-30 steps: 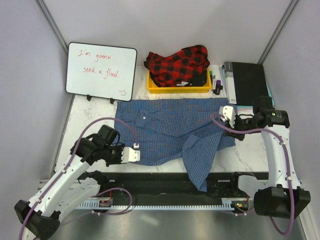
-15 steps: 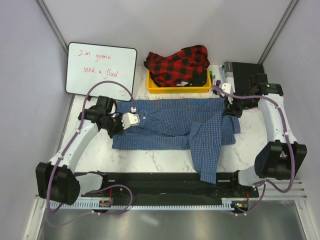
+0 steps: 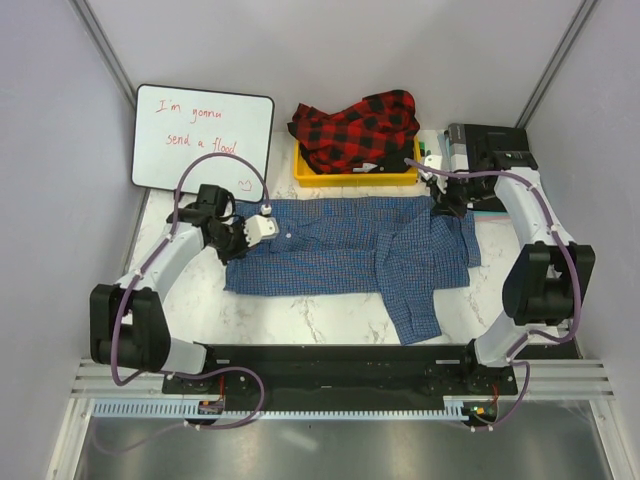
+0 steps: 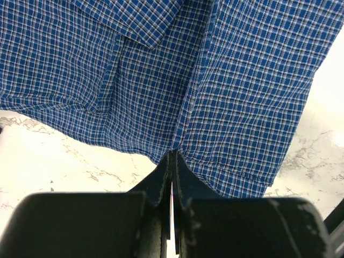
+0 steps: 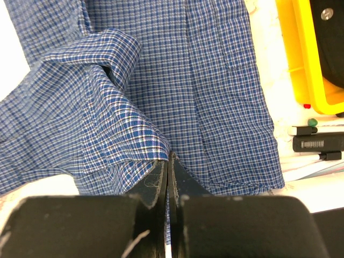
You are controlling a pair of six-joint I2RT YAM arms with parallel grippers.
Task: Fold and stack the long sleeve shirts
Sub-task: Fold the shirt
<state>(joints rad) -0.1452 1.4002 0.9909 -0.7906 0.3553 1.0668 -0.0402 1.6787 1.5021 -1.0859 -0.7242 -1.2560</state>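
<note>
White marbled tabletop [image 3: 300, 315] carries the blue checked shirt [image 3: 340, 250] spread across its middle, the left gripper [image 3: 272, 229] pinched shut on its 9 o'clock edge, the right gripper [image 3: 443, 207] clamped on its 2 o'clock corner, while the red plaid shirt [image 3: 355, 128] lies heaped in a yellow bin [image 3: 350, 179] at 12 o'clock.

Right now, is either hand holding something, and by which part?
Both hold the blue shirt: the left hand pinches its edge midway along the left side, the right hand at the far right corner.
</note>
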